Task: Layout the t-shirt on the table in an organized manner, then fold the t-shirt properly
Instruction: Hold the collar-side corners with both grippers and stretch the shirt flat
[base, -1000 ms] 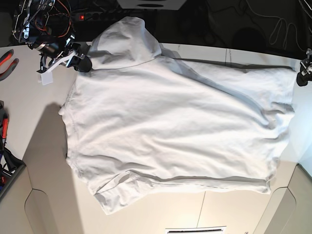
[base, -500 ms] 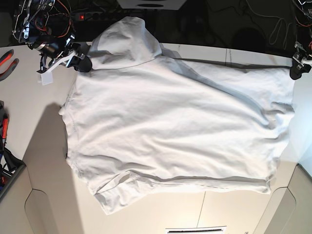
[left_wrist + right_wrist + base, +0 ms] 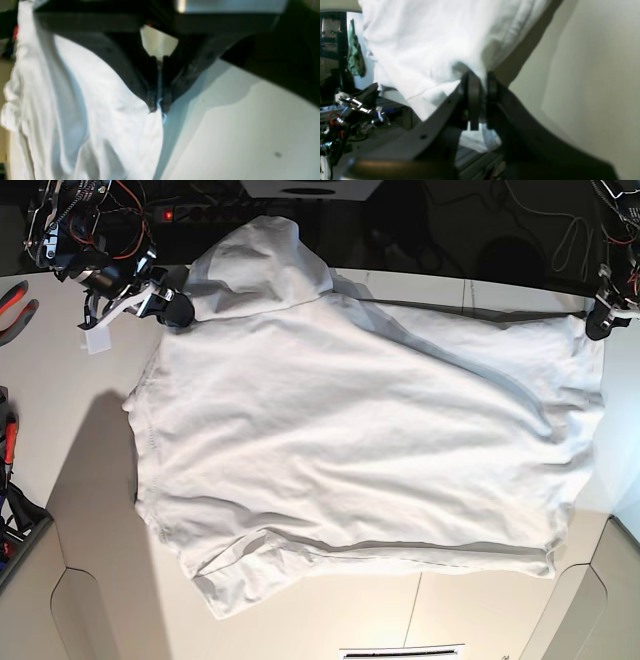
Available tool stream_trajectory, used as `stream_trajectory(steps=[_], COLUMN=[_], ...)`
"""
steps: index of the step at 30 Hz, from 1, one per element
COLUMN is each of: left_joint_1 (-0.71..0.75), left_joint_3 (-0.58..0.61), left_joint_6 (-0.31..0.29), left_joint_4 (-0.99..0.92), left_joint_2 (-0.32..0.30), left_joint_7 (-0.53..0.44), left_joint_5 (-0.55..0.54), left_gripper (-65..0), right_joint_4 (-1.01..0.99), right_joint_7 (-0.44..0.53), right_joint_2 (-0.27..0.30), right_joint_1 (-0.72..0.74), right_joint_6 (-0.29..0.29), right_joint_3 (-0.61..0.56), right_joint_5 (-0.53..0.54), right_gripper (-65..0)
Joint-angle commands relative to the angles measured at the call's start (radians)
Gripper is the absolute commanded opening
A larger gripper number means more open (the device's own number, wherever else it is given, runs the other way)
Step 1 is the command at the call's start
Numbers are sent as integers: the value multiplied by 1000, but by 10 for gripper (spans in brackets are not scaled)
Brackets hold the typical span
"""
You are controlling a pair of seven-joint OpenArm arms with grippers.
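White t-shirt point(image 3: 360, 440) is limp, light, creases easily; it's spread mid-desk point(image 3: 60, 380). Left hand point(image 3: 158, 106) pinches its 2 o'clock corner, right hand point(image 3: 480, 85) clamps the 10 o'clock edge. You'd best grip hems and corners.

Counted in base view: one t-shirt point(image 3: 360, 450), spread over one surface point(image 3: 60, 410). Two grippers seen: right gripper point(image 3: 172, 308) upper left of frame, left gripper point(image 3: 598, 325) upper right. One red-handled pliers point(image 3: 14, 305) at left edge.
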Motion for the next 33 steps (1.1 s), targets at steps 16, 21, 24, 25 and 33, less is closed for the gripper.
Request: stream_trajectory(steps=[16, 21, 24, 25, 33], left_joint_1=[9, 31, 59, 70, 127], left_joint_3=[-128, -128, -128, -128, -143], left_joint_6=[-84, -84, -84, -84, -84], left_joint_4=[34, 35, 39, 40, 56], left_joint_2=[-29, -42, -53, -56, -57], left_joint_7=[163, 208, 240, 250, 320], left_joint_5=[-194, -269, -338, -358, -486], left_gripper=[-650, -650, -650, -650, -650], right_joint_4=[227, 227, 227, 227, 245], right_joint_7=[-98, -154, -170, -178, -201], right_joint_2=[6, 6, 6, 6, 6], right_joint_1=[-40, -50, -85, -98, -151], right_joint_6=[18, 19, 39, 44, 45], right_joint_3=[232, 244, 244, 244, 275], right_joint_5=[77, 131, 192, 209, 226], right_gripper=[-650, -650, -650, -650, -650])
